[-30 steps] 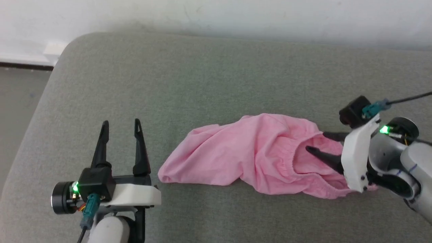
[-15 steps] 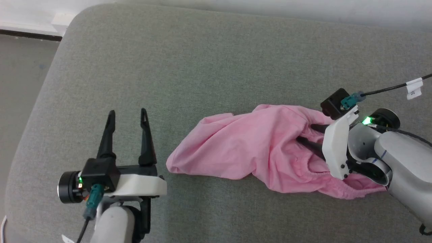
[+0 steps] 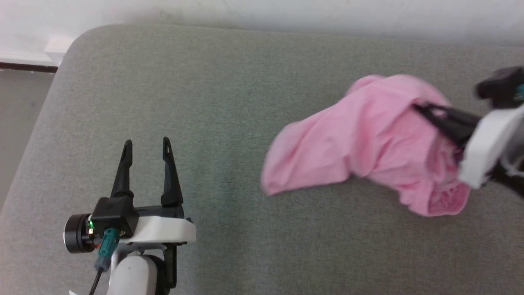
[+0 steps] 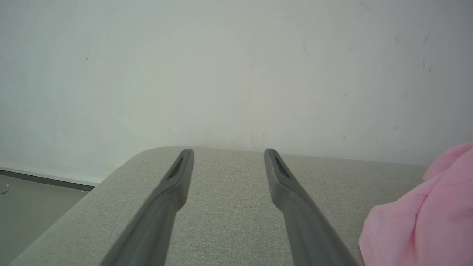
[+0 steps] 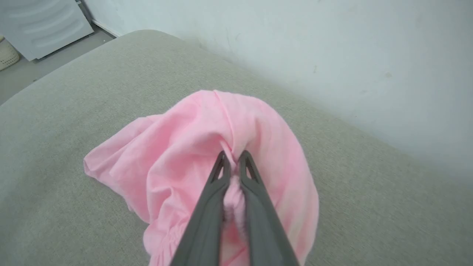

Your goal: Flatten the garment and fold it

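The light pink shorts [image 3: 368, 135] hang bunched and partly lifted off the grey cushion [image 3: 229, 102] at the right of the head view. My right gripper [image 3: 417, 107] is shut on a fold of their cloth; in the right wrist view the two fingers pinch pink fabric [image 5: 232, 111] between them at the right gripper's tips [image 5: 232, 157]. One leg end trails down toward the cushion at the left of the bunch. My left gripper [image 3: 145, 145] stands open over bare cushion at the lower left, well apart from the shorts [image 4: 425, 210], its fingers [image 4: 177, 177] holding nothing.
The cushion's rounded left corner [image 3: 69, 53] drops to a grey floor [image 3: 20, 114]. A pale wall [image 3: 286, 16] runs along the far edge. A white cabinet [image 5: 40, 22] stands on the floor in the right wrist view.
My right gripper has closed on the shorts and lifted them up and to the right, off the cushion. The head camera has shifted. The left gripper stays open in place.
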Motion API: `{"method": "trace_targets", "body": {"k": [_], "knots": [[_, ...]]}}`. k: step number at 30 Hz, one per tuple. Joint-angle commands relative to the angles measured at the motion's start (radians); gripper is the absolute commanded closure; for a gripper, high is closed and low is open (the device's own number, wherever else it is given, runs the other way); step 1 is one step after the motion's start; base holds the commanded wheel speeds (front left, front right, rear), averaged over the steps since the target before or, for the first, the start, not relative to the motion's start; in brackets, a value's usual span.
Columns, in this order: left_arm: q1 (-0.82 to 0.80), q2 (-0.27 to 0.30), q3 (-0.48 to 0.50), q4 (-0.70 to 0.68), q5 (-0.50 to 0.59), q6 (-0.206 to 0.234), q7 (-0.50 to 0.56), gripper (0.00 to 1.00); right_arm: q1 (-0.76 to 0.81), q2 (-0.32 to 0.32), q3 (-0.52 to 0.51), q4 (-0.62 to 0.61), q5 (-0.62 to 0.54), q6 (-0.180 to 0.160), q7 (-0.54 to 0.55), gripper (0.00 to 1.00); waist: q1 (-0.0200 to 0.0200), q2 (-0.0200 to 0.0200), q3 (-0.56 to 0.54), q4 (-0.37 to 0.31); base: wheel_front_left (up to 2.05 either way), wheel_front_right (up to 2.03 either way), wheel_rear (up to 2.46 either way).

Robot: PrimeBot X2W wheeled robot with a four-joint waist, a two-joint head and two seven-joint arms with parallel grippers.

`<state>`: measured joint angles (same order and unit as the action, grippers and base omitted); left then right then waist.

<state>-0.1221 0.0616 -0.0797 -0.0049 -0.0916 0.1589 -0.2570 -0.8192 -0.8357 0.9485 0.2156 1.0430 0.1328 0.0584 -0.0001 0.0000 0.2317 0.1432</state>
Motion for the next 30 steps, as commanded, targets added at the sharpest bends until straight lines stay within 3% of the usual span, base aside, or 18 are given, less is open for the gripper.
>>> {"method": "trace_targets", "body": {"k": [1,5,10,14,15,16,20,24,27,30], "knots": [[0.004,-0.006,0.002,-0.003,0.013,-0.006,-0.005,0.0,0.018,-0.019,-0.023,0.023,0.019,-0.002,-0.009,1.0,0.0001,0.0,0.002,-0.006,0.0,0.0,0.0],[-0.004,-0.008,-0.002,-0.004,0.016,-0.012,-0.005,0.0,0.059,-0.035,-0.074,0.151,0.033,-0.002,-0.019,1.0,0.0001,0.0,0.015,-0.007,0.0,0.0,0.0],[-0.011,-0.01,-0.001,0.001,0.015,-0.017,-0.005,0.0,0.123,0.023,-0.047,0.321,0.001,-0.002,0.019,1.0,0.0001,0.0,0.027,-0.004,0.0,0.0,0.0],[-0.005,-0.011,0.001,0.01,0.015,-0.02,-0.005,0.0,0.141,0.057,-0.026,0.38,-0.021,-0.002,0.024,1.0,0.0001,0.0,0.02,-0.006,0.0,0.0,0.0],[-0.002,-0.011,0.001,0.011,0.017,-0.02,-0.005,0.0,0.135,0.06,-0.031,0.382,-0.03,-0.002,0.005,0.55,0.0001,0.0,0.015,-0.008,0.0,0.0,0.0],[0.002,-0.011,0.002,0.012,0.019,-0.02,-0.005,0.0,0.126,0.061,-0.04,0.381,-0.038,-0.002,-0.015,0.0,0.0001,0.0,0.01,-0.011,0.0,0.0,0.0],[0.008,-0.011,0.007,0.009,0.03,-0.021,-0.005,0.0,0.09,0.041,-0.059,0.334,-0.082,-0.002,-0.067,0.0,0.0001,0.0,-0.005,-0.015,0.0,0.0,0.0],[0.011,-0.011,0.009,-0.003,0.059,-0.012,-0.005,0.0,0.03,-0.002,-0.088,0.187,-0.139,-0.002,-0.076,0.0,0.0001,0.0,-0.016,-0.014,0.0,0.0,0.0],[0.011,-0.011,0.006,-0.013,0.076,-0.004,-0.005,0.0,-0.015,-0.012,-0.1,0.063,-0.166,-0.002,-0.011,0.0,0.0001,0.0,-0.013,-0.01,0.0,0.0,0.0],[0.006,-0.01,0.001,-0.02,0.089,0.003,-0.005,0.0,-0.062,0.004,-0.055,-0.025,-0.186,-0.002,0.124,0.0,0.0001,0.0,-0.003,0.0,0.0,0.0,0.0]]}}
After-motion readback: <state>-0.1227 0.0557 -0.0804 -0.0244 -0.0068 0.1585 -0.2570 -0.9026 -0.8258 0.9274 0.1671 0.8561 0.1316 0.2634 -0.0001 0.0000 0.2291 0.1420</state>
